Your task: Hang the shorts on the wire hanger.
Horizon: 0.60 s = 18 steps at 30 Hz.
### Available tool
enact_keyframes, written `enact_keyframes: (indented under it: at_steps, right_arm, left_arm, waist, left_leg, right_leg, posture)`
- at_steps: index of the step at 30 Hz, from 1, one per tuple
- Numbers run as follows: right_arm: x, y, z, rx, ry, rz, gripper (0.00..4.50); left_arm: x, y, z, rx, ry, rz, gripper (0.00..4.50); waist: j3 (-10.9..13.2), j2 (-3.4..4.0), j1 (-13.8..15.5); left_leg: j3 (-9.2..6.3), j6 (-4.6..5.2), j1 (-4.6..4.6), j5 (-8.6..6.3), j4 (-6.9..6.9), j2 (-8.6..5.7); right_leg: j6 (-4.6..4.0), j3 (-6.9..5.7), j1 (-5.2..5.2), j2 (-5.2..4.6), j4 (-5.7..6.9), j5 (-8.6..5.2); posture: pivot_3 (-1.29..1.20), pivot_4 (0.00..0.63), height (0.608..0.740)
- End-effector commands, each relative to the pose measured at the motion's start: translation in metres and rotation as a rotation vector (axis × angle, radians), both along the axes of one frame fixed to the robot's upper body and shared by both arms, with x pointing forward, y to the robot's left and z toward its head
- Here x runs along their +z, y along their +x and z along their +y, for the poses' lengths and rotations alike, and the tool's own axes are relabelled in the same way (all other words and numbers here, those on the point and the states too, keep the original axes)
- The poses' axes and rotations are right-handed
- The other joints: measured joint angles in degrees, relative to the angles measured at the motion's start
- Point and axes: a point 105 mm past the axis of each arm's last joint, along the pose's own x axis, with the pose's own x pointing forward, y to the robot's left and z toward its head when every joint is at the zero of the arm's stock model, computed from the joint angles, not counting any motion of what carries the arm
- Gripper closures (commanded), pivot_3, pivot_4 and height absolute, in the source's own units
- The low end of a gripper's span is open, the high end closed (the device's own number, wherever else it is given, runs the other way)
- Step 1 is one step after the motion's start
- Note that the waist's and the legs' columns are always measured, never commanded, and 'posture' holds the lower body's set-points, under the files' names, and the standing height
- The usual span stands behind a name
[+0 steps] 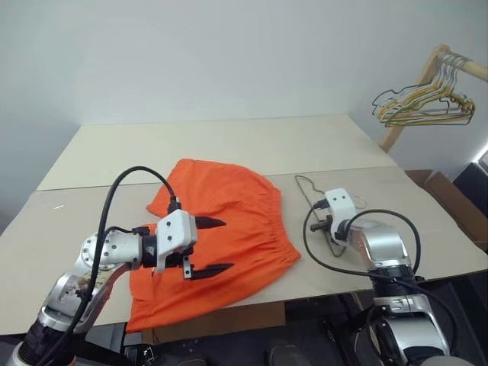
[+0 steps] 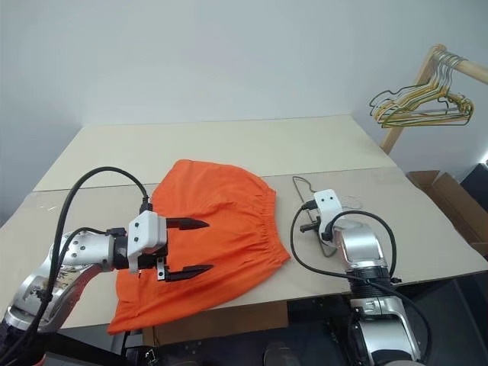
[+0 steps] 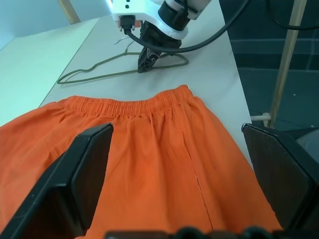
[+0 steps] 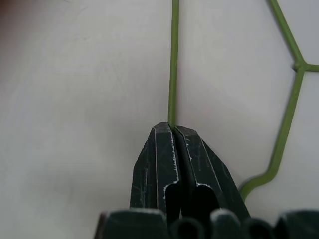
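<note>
Closest to us, our left pincer (image 1: 207, 246) hangs over the near part of the shorts (image 1: 229, 229). Its two black fingers (image 1: 210, 223) stand wide apart and hold nothing. The shorts are bright orange. They lie flat on the tabletop (image 1: 229, 145), and one corner hangs a little over the near edge. The stretchy waistband is on the side toward our right arm.

Just beside the shorts, on the right, we see our right pincer (image 4: 173, 130) down at the tabletop. Its fingers are pressed tight together on a thin bar of the wire hanger (image 3: 99, 72). The wire hanger lies flat on the tabletop, close to the waistband but not touching it. Its hook (image 1: 304, 181) points away from the shorts.

The tabletop is a pale beige, made of two boards with a long seam running across between them. Past the right end sits a brown cardboard box (image 1: 450, 202). Farther back in the right corner, a bunch of yellow-green hangers (image 1: 423, 103) hangs on a wooden rack (image 1: 427, 76). Behind it all is a plain white wall (image 1: 229, 53).
</note>
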Motion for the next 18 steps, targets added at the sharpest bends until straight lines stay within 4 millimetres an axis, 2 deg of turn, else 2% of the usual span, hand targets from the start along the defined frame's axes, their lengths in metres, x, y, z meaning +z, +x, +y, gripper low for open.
enact_keyframes:
  at_steps: [1,2,5,8,10,12,18]
  right_arm:
    - [0.03,0.011,0.0,0.01,-0.042,-0.192,4.49]
    - [0.045,0.014,0.002,0.026,-0.04,-0.269,4.49]
    - [0.088,0.014,0.019,0.119,0.008,-0.49,4.49]
    - [0.112,0.003,0.041,0.281,0.054,-0.644,4.49]
    - [0.13,-0.007,0.054,0.364,0.029,-0.808,4.49]
    - [0.139,-0.018,0.066,0.437,0.041,-0.892,4.49]
    - [0.15,-0.042,0.098,0.611,0.011,-1.072,4.49]
  left_arm:
    - [0.015,0.018,0.0,0.1,-0.052,-0.053,0.0]
    - [0.021,0.03,0.0,0.179,-0.113,-0.013,0.0]
    - [0.051,0.06,-0.004,0.349,-0.448,0.137,0.0]
    - [0.072,0.074,-0.01,0.397,-0.717,0.287,0.0]
    - [0.082,0.078,-0.016,0.389,-0.867,0.398,0.0]
    - [0.088,0.081,-0.022,0.382,-0.95,0.469,0.0]
    - [0.094,0.086,-0.036,0.376,-1.002,0.517,0.0]
  waist:
    - [0.0,0.05,0.0]
    - [0.1,0.12,0.1]
    - [0.2,0.3,0.6]
    - [0.2,0.29,0.3]
    - [0.2,0.28,0.2]
    - [0.2,0.28,0.2]
    - [0.2,0.28,0.1]
  left_leg:
    - [0.0,0.0,-0.01,0.0,0.0,-0.01]
    - [0.01,0.0,-0.03,0.0,0.0,-0.02]
    - [-0.09,0.0,-0.23,0.01,0.03,-0.12]
    - [-0.39,0.0,-0.46,-0.01,0.19,-0.1]
    - [-0.57,-0.04,-0.45,-0.08,0.19,-0.11]
    - [-0.57,-0.08,-0.46,-0.11,0.19,-0.13]
    - [-0.52,-0.11,-0.3,-0.1,0.2,-0.21]
  right_leg:
    - [0.0,0.0,0.0,0.0,0.0,0.0]
    - [0.0,0.02,-0.03,-0.02,0.0,0.0]
    - [0.08,-0.02,-0.14,-0.12,0.0,0.01]
    - [0.16,-0.09,-0.2,-0.13,-0.03,0.05]
    - [0.19,-0.05,-0.19,-0.17,-0.03,0.04]
    - [0.2,-0.01,-0.2,-0.22,-0.03,0.04]
    - [0.25,0.14,-0.17,-0.2,0.02,0.07]
  posture:
    - [-0.08,0.0,0.74]
    - [-0.08,0.0,0.74]
    - [-0.08,0.0,0.74]
    - [-0.08,0.0,0.74]
    - [-0.09,0.0,0.74]
    - [-0.09,0.0,0.74]
    - [-0.09,0.0,0.74]
